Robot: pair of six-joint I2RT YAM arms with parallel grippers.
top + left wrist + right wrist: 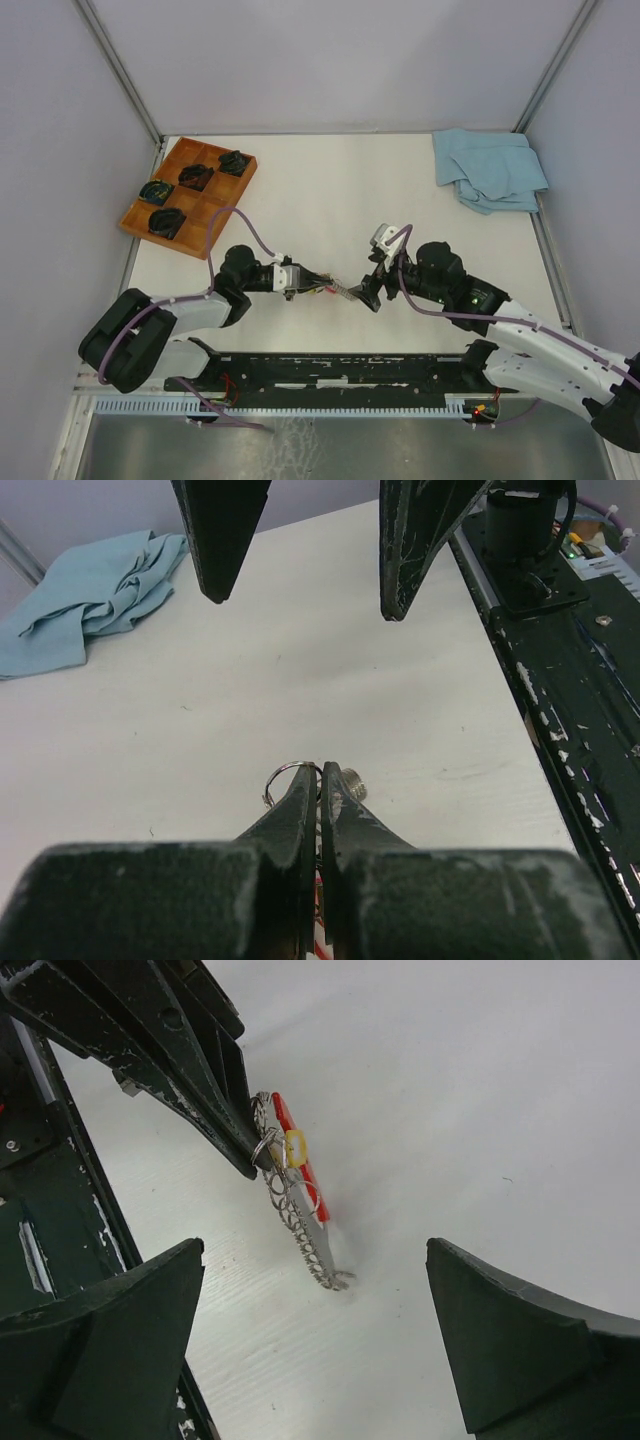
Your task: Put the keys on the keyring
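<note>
**A:** Where's the keyring sitting right now?

**B:** Going left to right: the wooden tray is sitting far left and isn't involved. The left pincer is clamping the keyring at its very tips, with the jaws pressed together on the thin ring.

**A:** And the rest of the bundle?

**B:** The red strap, beaded chain and a yellow-headed key are trailing off the ring toward the right arm. The low end is hanging well above the surface. The long axis is running roughly along the line between the two pincers.

**A:** Is the key threaded?

**B:** The yellow head is sitting right at the ring. I can't tell if it's through or just lying against it.

**A:** Right side?

**B:** The right pincer is facing the bundle with its jaws standing wide apart, gripping nothing. The bundle is hanging just ahead of it, in line with the gap. It's the free one, so I'm guessing the next move is its own: coming in along that axis and closing on the key, not the chain. The blue cloth is lying far right, well apart.
</note>
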